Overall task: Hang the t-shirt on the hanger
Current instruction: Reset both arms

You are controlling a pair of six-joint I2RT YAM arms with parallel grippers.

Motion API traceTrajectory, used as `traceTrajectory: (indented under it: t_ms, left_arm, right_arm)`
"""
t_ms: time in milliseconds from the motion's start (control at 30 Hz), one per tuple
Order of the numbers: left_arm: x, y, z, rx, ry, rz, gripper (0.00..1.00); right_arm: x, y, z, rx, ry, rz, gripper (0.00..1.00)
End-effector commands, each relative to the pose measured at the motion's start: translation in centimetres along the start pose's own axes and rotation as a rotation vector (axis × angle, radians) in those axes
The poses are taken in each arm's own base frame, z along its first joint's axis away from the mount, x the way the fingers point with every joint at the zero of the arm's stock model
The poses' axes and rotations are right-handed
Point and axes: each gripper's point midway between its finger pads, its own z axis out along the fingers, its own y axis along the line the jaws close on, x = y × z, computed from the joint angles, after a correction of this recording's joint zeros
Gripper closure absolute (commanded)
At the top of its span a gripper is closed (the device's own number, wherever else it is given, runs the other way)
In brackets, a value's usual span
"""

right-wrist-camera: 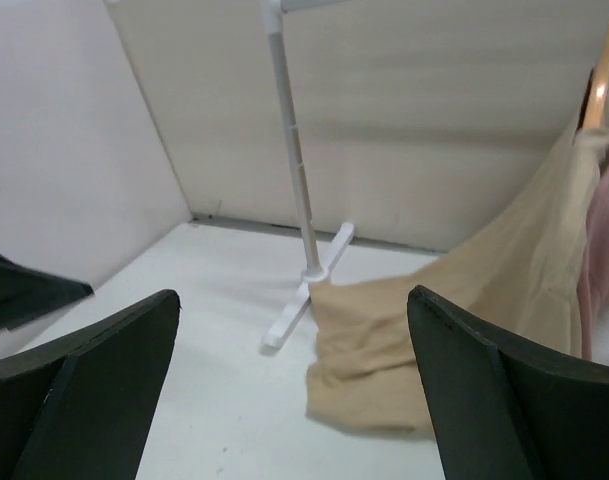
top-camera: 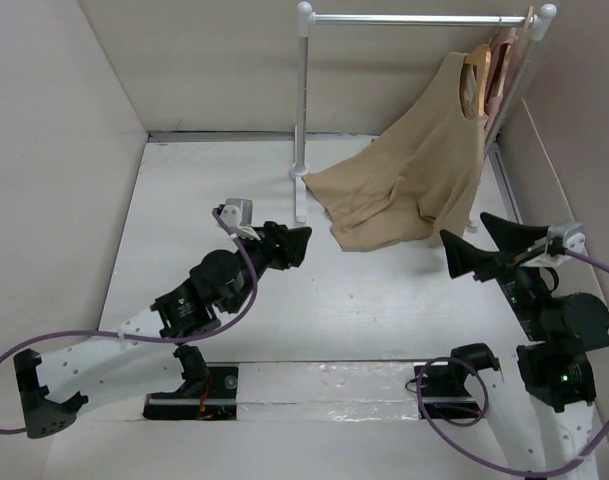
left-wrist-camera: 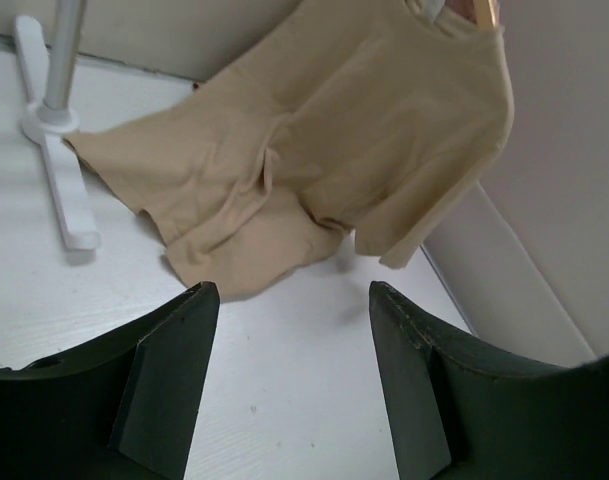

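Shirt [top-camera: 414,170] looks hung on hanger [top-camera: 476,62]; nearly done.
My left gripper [top-camera: 302,243] and right gripper [top-camera: 464,228] gape empty; hem trails on table [top-camera: 364,300].

The tan cloth t-shirt [top-camera: 414,180] is hung from the light wooden hanger [top-camera: 476,62] at the far right, its lower part spread over the white table [top-camera: 364,310].
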Motion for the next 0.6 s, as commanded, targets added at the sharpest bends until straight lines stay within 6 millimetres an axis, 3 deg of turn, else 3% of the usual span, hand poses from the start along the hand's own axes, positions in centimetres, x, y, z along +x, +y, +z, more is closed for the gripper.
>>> traceTrajectory:
  t_ms: [0, 167, 233, 367, 467, 567]
  left_arm:
    - [-4.2, 1.0, -1.6, -0.064, -0.113, -0.008, 0.42]
    - [-4.9, 3.3, -3.3, -0.148, -0.124, 0.007, 0.42]
    - [-6.0, 3.3, -3.9, -0.154, -0.142, 0.001, 0.42]
    - [-7.2, 3.3, -4.7, -0.151, -0.159, -0.003, 0.42]
    - [-6.8, 3.4, -4.5, -0.154, -0.147, 0.013, 0.42]
    - [-6.0, 3.1, -4.1, -0.134, -0.125, 0.025, 0.39]
  right_arm:
    - [1.6, 0.5, -2.9, 0.000, 0.065, -0.004, 0.00]
    - [0.0, -1.0, -7.5, 0.132, -0.075, 0.018, 0.00]
    - [-0.4, -2.9, -8.4, 0.246, -0.116, 0.027, 0.00]
    - [-2.2, -4.1, -10.9, 0.343, -0.195, 0.022, 0.00]
    - [-1.9, -4.2, -10.5, 0.349, -0.162, 0.016, 0.00]
    - [-0.7, -3.3, -8.3, 0.275, -0.095, 0.017, 0.00]
